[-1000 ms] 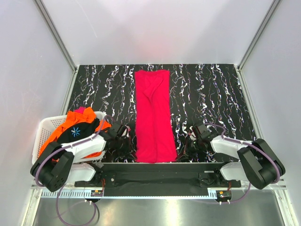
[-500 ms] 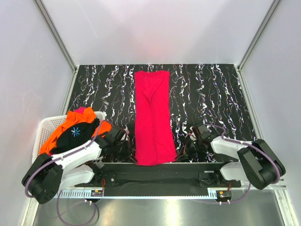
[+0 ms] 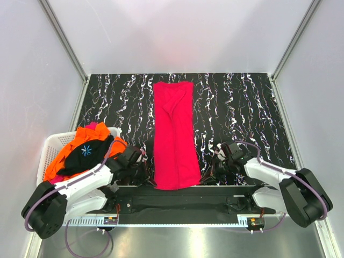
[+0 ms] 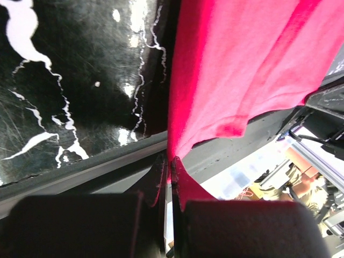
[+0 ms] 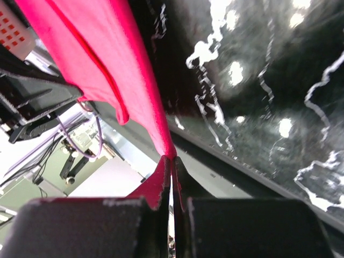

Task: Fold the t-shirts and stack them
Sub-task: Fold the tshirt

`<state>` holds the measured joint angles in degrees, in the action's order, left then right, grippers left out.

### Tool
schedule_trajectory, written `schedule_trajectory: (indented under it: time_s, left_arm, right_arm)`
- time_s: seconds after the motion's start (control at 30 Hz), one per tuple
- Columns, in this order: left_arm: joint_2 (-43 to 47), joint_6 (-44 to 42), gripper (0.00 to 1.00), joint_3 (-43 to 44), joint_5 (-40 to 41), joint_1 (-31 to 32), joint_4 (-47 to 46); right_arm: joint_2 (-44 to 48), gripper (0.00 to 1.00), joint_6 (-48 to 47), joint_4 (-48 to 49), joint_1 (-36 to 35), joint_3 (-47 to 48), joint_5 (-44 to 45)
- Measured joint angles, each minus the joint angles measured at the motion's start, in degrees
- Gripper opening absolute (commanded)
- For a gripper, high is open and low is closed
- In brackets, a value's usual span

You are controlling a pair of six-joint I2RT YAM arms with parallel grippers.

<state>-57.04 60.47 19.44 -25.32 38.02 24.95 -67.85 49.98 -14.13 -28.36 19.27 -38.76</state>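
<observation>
Pinching magenta-red t-shirt at both near corners: we are seeing left gripper clamped tight on near-left corner and right gripper clamped tight on near-right corner. Shirt is lying as long narrow strip down middle of black marbled table, running from far side to near edge, between both arms. We are also noting orange t-shirt and black t-shirt sitting heaped in white basket at near left, well apart from both grippers.
</observation>
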Motion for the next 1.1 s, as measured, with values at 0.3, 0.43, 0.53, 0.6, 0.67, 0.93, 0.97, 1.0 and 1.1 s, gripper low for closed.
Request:
schedule_trajectory:
  time_s: [0.3, 0.43, 0.53, 0.6, 0.67, 0.93, 0.97, 1.0, 1.1]
  left_arm:
    - [1.5, 1.8, 0.0, 0.6, 0.1, 0.1, 0.7]
    - [1.5, 2.1, 0.0, 5.4, 1.9, 0.0, 3.7]
    - [0.0, 1.0, 0.0, 12.4, 4.2, -2.2, 5.2]
    - [-3.1, -0.5, 0.0, 17.6, 4.7, -5.6, 5.1]
    - [-8.3, -2.4, 0.0, 23.0, 5.2, -9.3, 5.0]
    - [-30.9, -10.4, 0.0, 42.6, 6.5, -18.6, 4.7]
    - [-33.1, -11.2, 0.0, 44.3, 6.5, -19.3, 4.6]
    - [-35.0, -11.8, 0.0, 45.9, 6.5, -19.9, 4.6]
    - [-40.0, -13.7, 0.0, 50.4, 6.3, -21.7, 5.0]
  right_arm:
    - [3.7, 0.0, 1.1, -2.3, 0.0, 0.2, -1.4]
    - [2.6, 0.0, 1.2, -4.5, 0.1, 3.3, -1.3]
    - [-2.3, 0.0, -0.7, -6.8, 1.3, 9.9, -1.3]
    - [-6.9, 0.0, -2.6, -8.9, 3.3, 15.9, -1.4]
    - [-12.4, 0.0, -4.9, -10.2, 5.5, 22.8, -1.3]
    - [-35.6, 0.0, -12.8, -17.4, 12.8, 52.8, -1.5]
    - [-38.2, 0.0, -13.5, -17.8, 13.2, 56.1, -1.5]
    - [-40.7, 0.0, -14.1, -18.7, 13.5, 59.2, -1.5]
    - [-46.5, 0.0, -15.2, -20.5, 14.1, 66.4, -1.5]
